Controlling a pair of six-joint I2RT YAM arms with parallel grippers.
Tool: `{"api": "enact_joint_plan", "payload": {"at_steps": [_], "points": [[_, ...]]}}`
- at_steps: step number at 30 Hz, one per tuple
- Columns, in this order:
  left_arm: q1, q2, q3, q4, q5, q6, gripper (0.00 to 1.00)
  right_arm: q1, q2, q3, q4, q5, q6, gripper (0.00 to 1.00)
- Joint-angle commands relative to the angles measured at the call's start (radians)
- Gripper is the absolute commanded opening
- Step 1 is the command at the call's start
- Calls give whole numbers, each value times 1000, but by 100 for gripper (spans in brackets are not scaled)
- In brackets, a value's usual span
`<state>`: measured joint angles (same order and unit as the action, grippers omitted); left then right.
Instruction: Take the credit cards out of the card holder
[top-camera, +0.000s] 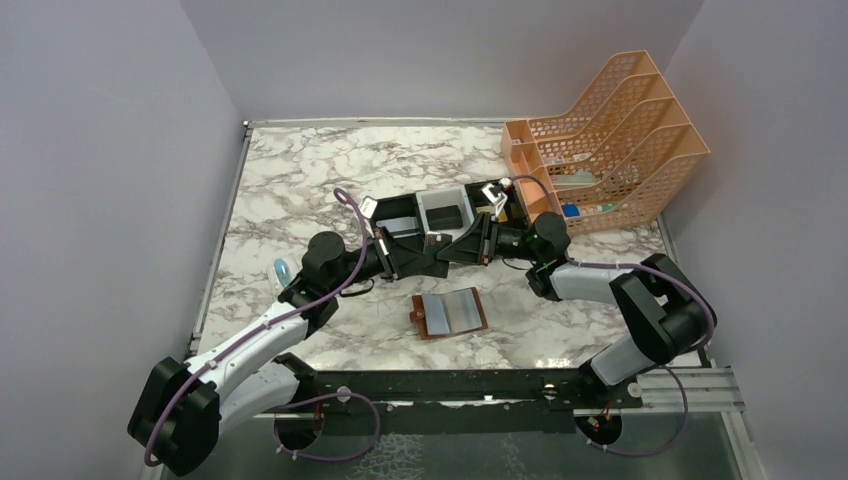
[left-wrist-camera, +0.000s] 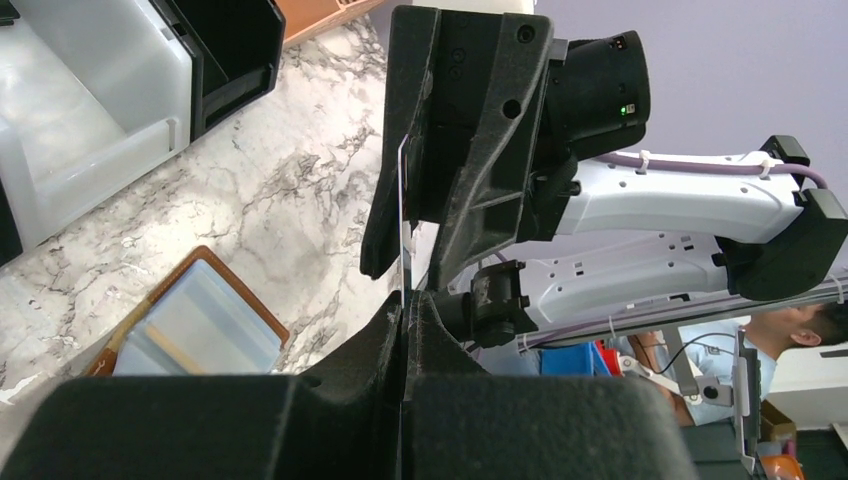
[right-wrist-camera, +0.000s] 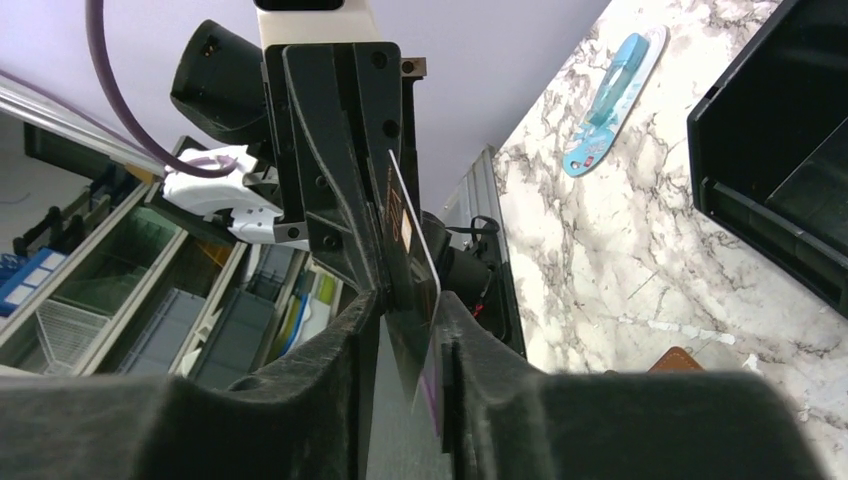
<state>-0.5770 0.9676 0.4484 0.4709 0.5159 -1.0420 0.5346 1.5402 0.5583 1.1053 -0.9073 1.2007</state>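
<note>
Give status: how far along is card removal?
Done: the card holder lies open on the table and one card is out. In hand: left gripper pinches that card in mid-air; right gripper straddles it, a gap showing, likely a handover. Left: setting it down, plus a tan strip in the holder's pocket that may be another card.

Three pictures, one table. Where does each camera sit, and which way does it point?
Top external: above and behind the arms, looking down at the marble table; both arms show, bases at bottom.
Left wrist: on the left arm, looking along its own jaws at the right gripper opposite.
Right wrist: on the right arm, looking along its own jaws back at the left gripper.
Shared: both wrist views show the card between the grippers; the open card holder shows in top and left wrist views.
</note>
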Motion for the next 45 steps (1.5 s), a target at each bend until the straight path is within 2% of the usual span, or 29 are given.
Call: {"api": "enact_joint_plan", "payload": {"at_steps": [1, 3, 12, 19, 26, 27, 33, 36, 39, 42, 45], "points": [[5, -4, -1, 49, 31, -11, 0, -2, 35, 19, 117, -29, 48, 22], [5, 1, -3, 51, 30, -13, 0, -2, 46, 23, 123, -35, 52, 19], [7, 4, 0, 57, 22, -16, 0, -22, 47, 5, 145, -37, 67, 17], [8, -8, -10, 57, 20, -24, 0, -34, 55, -7, 222, -57, 108, 2], [8, -21, -12, 57, 5, -27, 0, -34, 40, -4, 216, -86, 99, 1], [8, -23, -10, 57, 3, -27, 3, -34, 34, -8, 206, -78, 95, 1], [8, -37, -29, 55, -14, -32, 37, -36, -24, -11, 40, -22, -2, 1], [8, -61, -53, 41, -33, -32, 61, -35, -63, -1, -85, 7, -74, 1], [9, -90, -61, -43, -69, -9, 84, -35, -125, 17, -258, 66, -188, 1], [9, -129, -27, -215, -128, 59, 96, -35, -211, 47, -463, 156, -324, 1], [11, -169, 35, -431, -221, 149, 99, -35, -281, 77, -638, 268, -451, 1]]}}
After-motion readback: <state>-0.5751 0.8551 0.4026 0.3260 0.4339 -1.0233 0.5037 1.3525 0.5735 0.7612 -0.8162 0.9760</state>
